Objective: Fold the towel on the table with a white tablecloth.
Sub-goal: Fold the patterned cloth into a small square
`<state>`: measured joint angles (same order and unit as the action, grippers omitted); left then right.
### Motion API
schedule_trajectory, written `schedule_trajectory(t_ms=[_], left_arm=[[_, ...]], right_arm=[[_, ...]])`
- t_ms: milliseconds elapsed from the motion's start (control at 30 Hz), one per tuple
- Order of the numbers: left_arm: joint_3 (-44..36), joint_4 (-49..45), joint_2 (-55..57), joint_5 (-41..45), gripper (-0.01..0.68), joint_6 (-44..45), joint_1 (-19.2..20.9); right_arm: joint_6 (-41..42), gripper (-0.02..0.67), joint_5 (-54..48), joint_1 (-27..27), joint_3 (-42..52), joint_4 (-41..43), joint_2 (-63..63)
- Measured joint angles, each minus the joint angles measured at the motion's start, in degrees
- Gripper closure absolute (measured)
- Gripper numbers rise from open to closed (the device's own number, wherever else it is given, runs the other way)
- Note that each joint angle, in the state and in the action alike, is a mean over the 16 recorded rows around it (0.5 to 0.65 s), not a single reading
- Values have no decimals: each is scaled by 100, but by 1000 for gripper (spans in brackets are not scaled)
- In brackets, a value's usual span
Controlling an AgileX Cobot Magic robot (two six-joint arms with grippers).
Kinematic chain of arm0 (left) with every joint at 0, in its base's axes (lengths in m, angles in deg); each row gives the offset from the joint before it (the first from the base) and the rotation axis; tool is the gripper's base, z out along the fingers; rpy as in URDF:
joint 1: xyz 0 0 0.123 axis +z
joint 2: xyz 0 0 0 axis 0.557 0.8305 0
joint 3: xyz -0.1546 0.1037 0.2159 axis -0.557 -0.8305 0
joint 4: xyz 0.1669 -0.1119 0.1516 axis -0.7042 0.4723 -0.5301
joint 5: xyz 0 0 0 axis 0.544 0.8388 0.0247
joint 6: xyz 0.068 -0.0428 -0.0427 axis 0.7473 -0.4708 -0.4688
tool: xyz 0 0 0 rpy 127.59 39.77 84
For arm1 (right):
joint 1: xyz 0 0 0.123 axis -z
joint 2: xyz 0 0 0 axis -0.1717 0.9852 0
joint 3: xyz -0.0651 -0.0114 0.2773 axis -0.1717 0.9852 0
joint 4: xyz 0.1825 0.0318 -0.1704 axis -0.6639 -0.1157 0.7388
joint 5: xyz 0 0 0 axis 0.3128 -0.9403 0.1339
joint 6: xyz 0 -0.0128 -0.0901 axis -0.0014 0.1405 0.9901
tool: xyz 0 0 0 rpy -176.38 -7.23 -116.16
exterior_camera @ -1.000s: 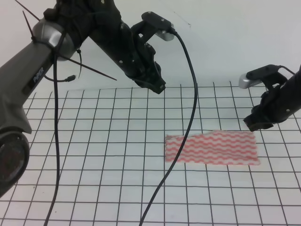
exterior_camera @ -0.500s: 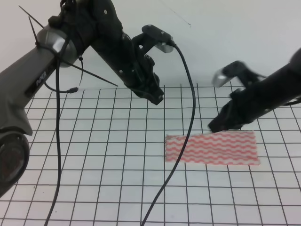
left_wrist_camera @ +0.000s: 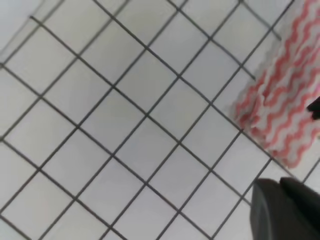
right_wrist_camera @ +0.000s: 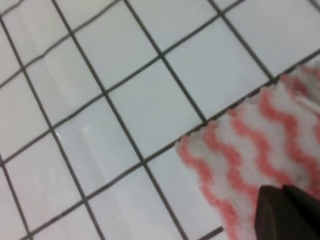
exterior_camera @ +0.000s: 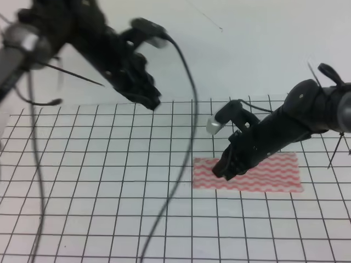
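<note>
The towel [exterior_camera: 274, 174], pink-red and white wavy stripes, lies flat on the table with a white tablecloth [exterior_camera: 109, 181], right of centre. My right gripper [exterior_camera: 221, 171] has reached across the towel and hovers low over its left end. Its dark fingers [right_wrist_camera: 290, 212] show pressed together with nothing between them, beside the towel's frayed corner [right_wrist_camera: 240, 150]. My left gripper [exterior_camera: 152, 103] hangs high at the back left, well away from the towel. In the left wrist view its fingers [left_wrist_camera: 285, 210] also appear shut, with the towel [left_wrist_camera: 280, 110] off to the right.
A black cable [exterior_camera: 186, 126] droops from the left arm down across the grid to the front edge. The white wall [exterior_camera: 252, 49] rises behind the table. Thin cable-tie ends stick out from both arms.
The right arm has swept leftward and down over the towel to its left end. The left arm has pulled back toward the upper left. The towel has not moved.
</note>
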<state>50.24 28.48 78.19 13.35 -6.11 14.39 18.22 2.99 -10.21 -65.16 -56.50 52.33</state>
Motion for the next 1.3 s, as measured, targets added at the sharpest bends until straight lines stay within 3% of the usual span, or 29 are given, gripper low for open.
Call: schedule_trajectory(t_ms=[367, 967, 1300], left_arm=[[-187, 991, -216, 0, 673, 414, 611], [-194, 1010, -229, 0, 673, 431, 653], [-194, 1010, -229, 0, 673, 437, 653]], right_arm=[[24, 650, -306, -49, 0, 246, 162], [201, 650, -21, -82, -85, 159, 258], [443, 650, -492, -176, -119, 183, 313]])
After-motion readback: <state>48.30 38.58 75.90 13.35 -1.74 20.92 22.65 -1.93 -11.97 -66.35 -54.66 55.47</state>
